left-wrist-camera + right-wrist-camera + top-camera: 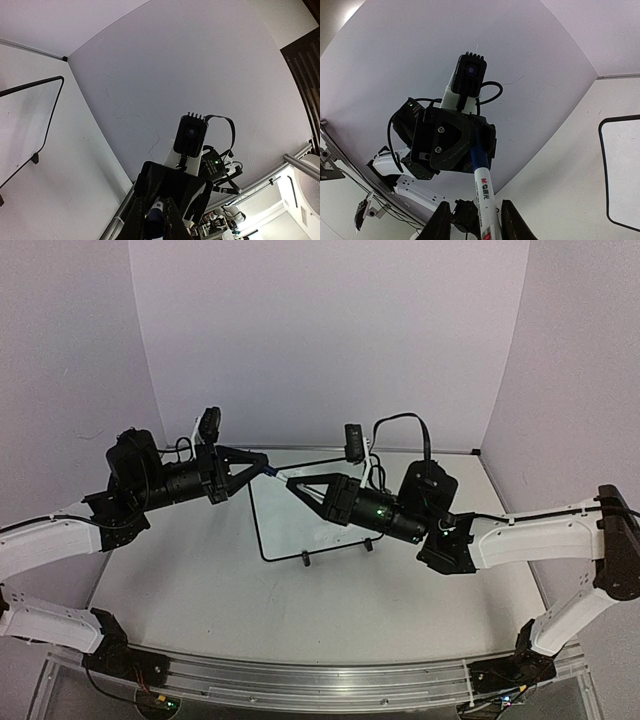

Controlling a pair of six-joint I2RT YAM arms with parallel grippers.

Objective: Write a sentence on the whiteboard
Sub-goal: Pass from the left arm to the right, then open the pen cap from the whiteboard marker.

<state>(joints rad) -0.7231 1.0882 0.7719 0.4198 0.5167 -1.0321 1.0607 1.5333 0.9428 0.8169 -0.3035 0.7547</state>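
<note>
The whiteboard (pixel 300 525) stands on the table on two black feet, its face blank; no sentence is visible on it. Above its top edge the two grippers meet nose to nose. My left gripper (pixel 268 469) is shut on the blue cap (pixel 155 218) of a white marker (pixel 483 186). The marker's body runs between the fingers of my right gripper (pixel 476 206), which stand apart on either side of it with a gap showing. In the left wrist view the left gripper (pixel 153 201) faces the right gripper's black body (pixel 175 182). The board's corner (pixel 622 170) shows at the right of the right wrist view.
White walls close in the table at the back and on both sides. An aluminium rail (pixel 320 680) runs along the near edge with the arm bases on it. The board lies right of the left gripper.
</note>
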